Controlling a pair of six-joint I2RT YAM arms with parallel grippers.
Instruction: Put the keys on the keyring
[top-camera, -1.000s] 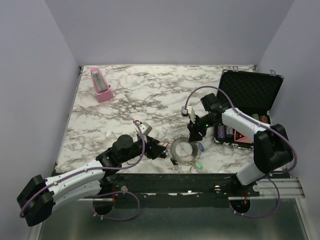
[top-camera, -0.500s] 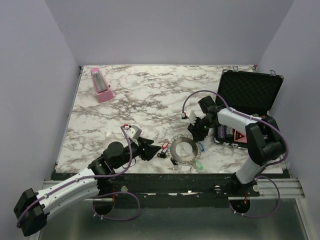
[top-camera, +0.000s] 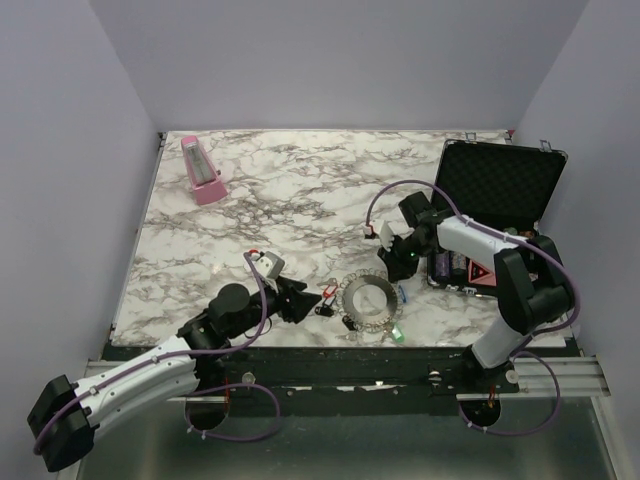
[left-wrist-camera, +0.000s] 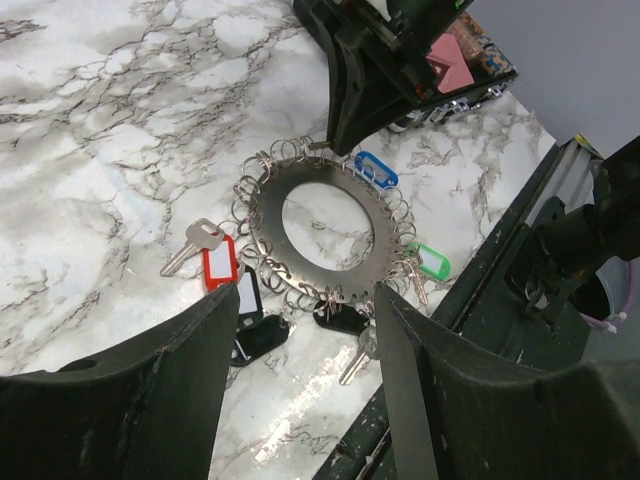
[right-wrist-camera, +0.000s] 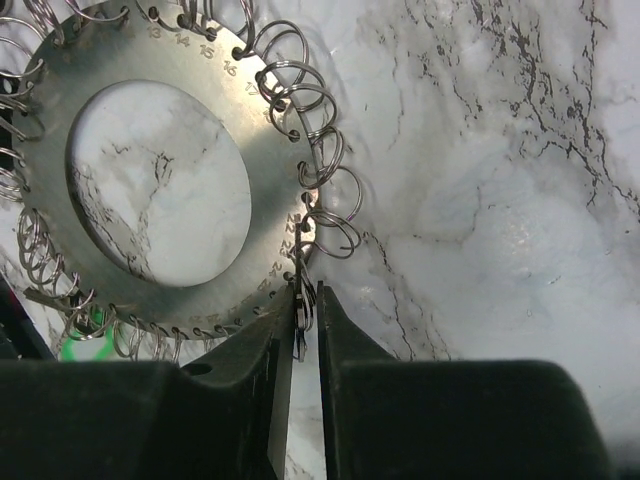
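Observation:
The keyring (top-camera: 350, 299), a flat grey toothed ring with wire loops round its rim, lies near the table's front edge. It also shows in the left wrist view (left-wrist-camera: 268, 215) and the right wrist view (right-wrist-camera: 120, 55). Keys lie round it: a red one (left-wrist-camera: 215, 262), a blue one (left-wrist-camera: 375, 168), a green one (left-wrist-camera: 430, 262) and black ones (left-wrist-camera: 258, 335). My right gripper (top-camera: 393, 272) stands at the ring's right rim. Its jaws (right-wrist-camera: 307, 290) are nearly together on a thin wire loop. My left gripper (top-camera: 300, 298) is open just left of the ring (left-wrist-camera: 307, 292), holding nothing.
An open black case (top-camera: 500, 185) with items inside sits at the right, close behind the right arm. A pink wedge-shaped object (top-camera: 203, 170) stands at the back left. The table's front edge (top-camera: 300, 345) runs just below the keyring.
My left gripper has drawn back to the left, away from the keyring. My right gripper's jaws have narrowed onto a wire loop at the ring's rim.

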